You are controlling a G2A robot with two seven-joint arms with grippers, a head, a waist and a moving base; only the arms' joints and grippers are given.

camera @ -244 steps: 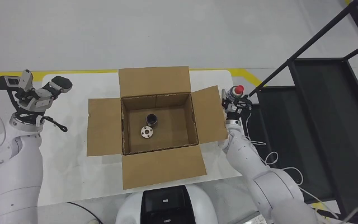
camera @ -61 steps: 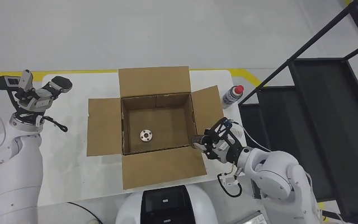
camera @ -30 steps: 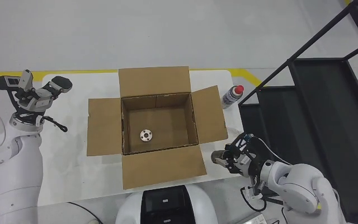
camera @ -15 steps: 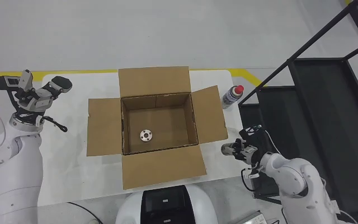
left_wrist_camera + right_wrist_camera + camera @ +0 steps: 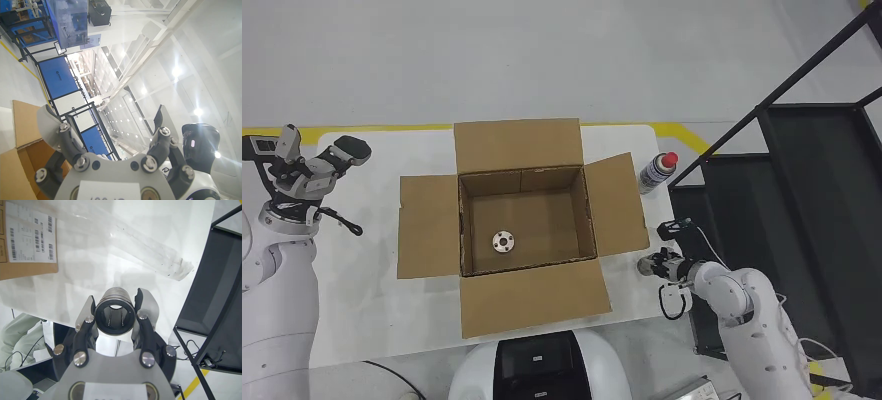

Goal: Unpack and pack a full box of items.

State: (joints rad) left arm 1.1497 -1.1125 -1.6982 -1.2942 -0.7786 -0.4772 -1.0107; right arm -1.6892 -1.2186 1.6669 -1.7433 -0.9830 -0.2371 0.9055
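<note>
An open cardboard box (image 5: 525,180) sits mid-table with all flaps spread. A small round flanged metal part (image 5: 503,240) lies on its floor. My right gripper (image 5: 653,265) (image 5: 115,298) is over the table's right front corner, shut on a metal cylinder sleeve (image 5: 115,311) (image 5: 647,266) with ball rows inside. A spray can with a red cap (image 5: 657,171) lies on the table right of the box. At the table's far left edge, well clear of the box, my left gripper (image 5: 349,150) (image 5: 103,121) is open, holding nothing and pointing upward.
A black metal stair frame (image 5: 787,160) stands right beside the table's right edge. A clear plastic wrapper (image 5: 151,249) lies on the table ahead of the right gripper. A box flap with barcode labels (image 5: 30,237) is near it. White table (image 5: 372,300) surrounds the box.
The right gripper carried the metal sleeve out of the box, over the front right flap, then to the table's right front corner. The left arm stayed still.
</note>
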